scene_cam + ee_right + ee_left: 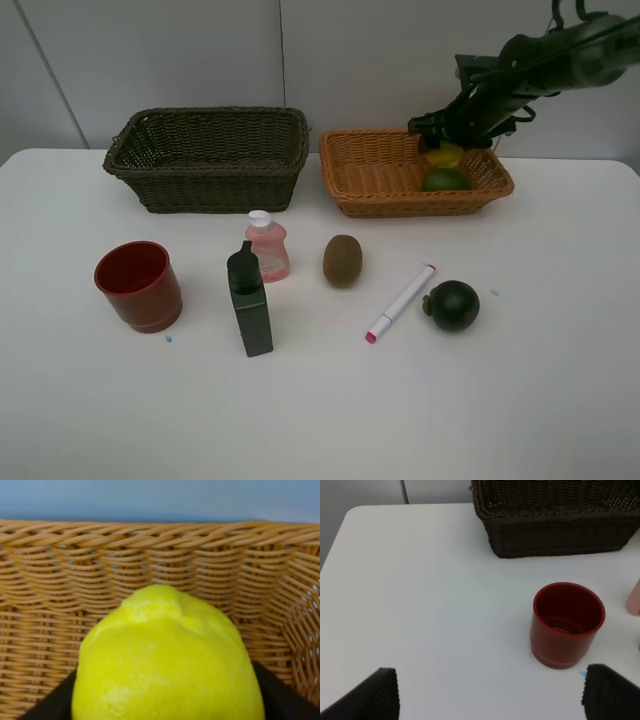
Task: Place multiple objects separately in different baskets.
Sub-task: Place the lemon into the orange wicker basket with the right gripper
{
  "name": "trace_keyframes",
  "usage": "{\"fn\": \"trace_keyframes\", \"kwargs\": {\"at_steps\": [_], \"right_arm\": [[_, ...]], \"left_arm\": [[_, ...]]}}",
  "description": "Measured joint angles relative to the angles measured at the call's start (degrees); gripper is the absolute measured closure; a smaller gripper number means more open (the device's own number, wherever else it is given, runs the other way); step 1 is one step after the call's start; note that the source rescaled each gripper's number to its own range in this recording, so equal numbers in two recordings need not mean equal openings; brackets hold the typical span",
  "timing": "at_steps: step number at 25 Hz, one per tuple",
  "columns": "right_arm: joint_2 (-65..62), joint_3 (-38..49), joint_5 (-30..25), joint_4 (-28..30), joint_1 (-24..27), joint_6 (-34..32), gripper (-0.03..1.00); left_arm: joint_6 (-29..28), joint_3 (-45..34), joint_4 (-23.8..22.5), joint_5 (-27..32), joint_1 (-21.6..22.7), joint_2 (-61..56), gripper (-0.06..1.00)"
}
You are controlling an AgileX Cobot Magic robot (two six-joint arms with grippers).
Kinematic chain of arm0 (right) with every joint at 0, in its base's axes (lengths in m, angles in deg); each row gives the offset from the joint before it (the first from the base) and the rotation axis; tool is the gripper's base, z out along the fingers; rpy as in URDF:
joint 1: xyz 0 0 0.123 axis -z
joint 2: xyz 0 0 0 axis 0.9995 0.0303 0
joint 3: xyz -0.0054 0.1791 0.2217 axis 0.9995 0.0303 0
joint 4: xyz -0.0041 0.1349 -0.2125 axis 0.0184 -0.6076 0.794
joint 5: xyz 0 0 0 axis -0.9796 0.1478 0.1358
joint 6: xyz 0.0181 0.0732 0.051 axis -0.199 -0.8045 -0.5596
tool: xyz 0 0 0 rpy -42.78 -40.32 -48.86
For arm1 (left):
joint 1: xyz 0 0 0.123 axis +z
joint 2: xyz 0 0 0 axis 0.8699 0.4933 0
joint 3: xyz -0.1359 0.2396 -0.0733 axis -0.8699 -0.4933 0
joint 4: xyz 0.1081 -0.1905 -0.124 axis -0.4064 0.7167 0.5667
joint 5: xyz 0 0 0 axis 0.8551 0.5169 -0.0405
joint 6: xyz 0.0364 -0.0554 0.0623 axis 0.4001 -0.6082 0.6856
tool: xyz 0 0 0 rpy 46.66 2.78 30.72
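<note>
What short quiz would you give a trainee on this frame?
1. True or false: the lime lies in the tan basket.
2. What sits between the right jaws? A. lemon B. kiwi C. marker
3. How many things stand or lie on the table outside the baskets?
Key: 1 true; 2 A; 3 six.

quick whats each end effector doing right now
Left end effector: open, holding nothing.
Right end effector: around the lemon inside the orange-tan basket; whether it grips cannot be told.
</note>
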Motion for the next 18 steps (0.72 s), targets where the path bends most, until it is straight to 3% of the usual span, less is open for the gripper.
{"fn": "trace_keyframes", "kwargs": {"at_steps": [2, 4, 18], "right_arm": [[0.0, 0.0, 0.18, 0.0, 0.0, 0.0, 0.07], [0.0, 0.0, 0.18, 0.0, 0.0, 0.0, 0.01], [0.0, 0.0, 0.18, 0.0, 0.0, 0.0, -0.03]], "left_arm": [[0.0, 0.0, 0.0, 0.0, 0.0, 0.0, 0.0], [0.0, 0.0, 0.0, 0.0, 0.0, 0.0, 0.0], [0.0, 0.0, 0.0, 0.0, 0.0, 0.0, 0.0]]}}
